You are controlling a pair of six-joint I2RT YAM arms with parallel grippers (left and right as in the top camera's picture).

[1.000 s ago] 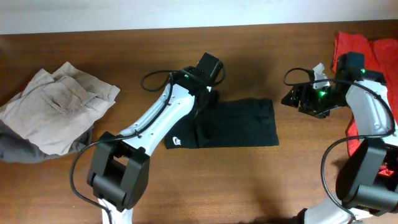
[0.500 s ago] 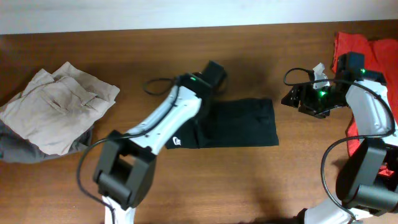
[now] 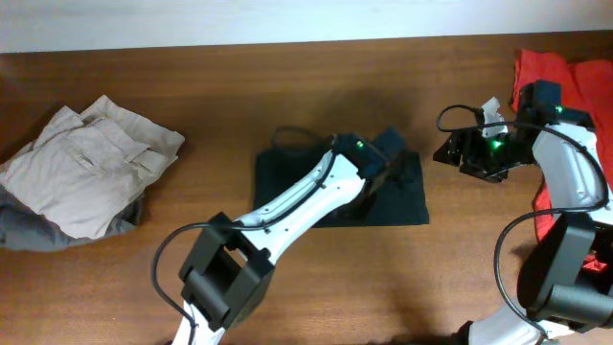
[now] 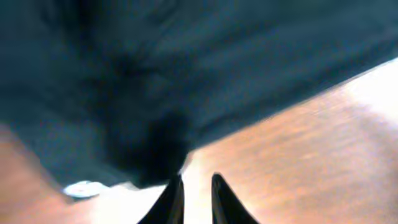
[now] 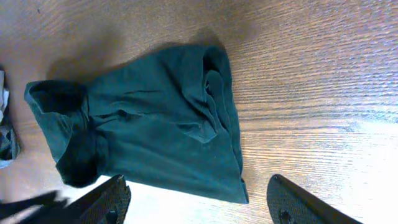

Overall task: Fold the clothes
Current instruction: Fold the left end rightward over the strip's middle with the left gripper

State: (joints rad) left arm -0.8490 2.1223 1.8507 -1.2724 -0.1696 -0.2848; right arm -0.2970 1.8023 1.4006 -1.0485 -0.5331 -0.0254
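Mid-fold: black tee (image 3: 407, 192) at centre of bench (image 3: 144, 249) under L claw (image 4: 194, 180), fingers near together, can't tell if pinching cloth; R claw (image 5: 198, 180) spread, empty; next prob needs edge dragged across & flattened

Brown wooden surface (image 3: 192, 259), grain running side to side. Directly on it, below the left jaws and spreading away to their left: black T-shirt (image 3: 287, 177), flat for the most part, rumpled and bunched up right at those jaws. Right edge of the shirt near the right jaws, with a strip of bare wood beneath them. Well off to the left of the left jaws: beige trousers (image 3: 91, 163), loosely heaped, resting partly on a grey garment (image 3: 38, 235) and partly on the wood. To the right of the right jaws, at the surface's edge: red garments (image 3: 589, 77), crumpled, only partly in view.
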